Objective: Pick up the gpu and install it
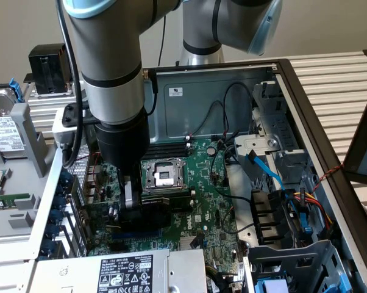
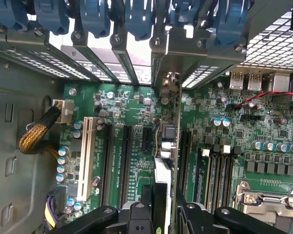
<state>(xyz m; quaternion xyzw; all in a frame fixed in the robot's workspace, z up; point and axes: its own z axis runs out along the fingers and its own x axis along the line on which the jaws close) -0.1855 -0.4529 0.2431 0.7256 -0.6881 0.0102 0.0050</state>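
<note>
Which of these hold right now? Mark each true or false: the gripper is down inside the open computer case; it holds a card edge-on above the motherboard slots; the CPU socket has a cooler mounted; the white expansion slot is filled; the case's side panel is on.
1. The black gripper is down inside the open metal computer case. True.
2. It grips the small green gpu card edge-on over the large green motherboard. True.
3. The silver CPU socket carries a cooler. False: it is bare.
4. The white expansion slot is filled. False: it is empty.
5. The case's side panel is on. False: the case lies open.
</note>
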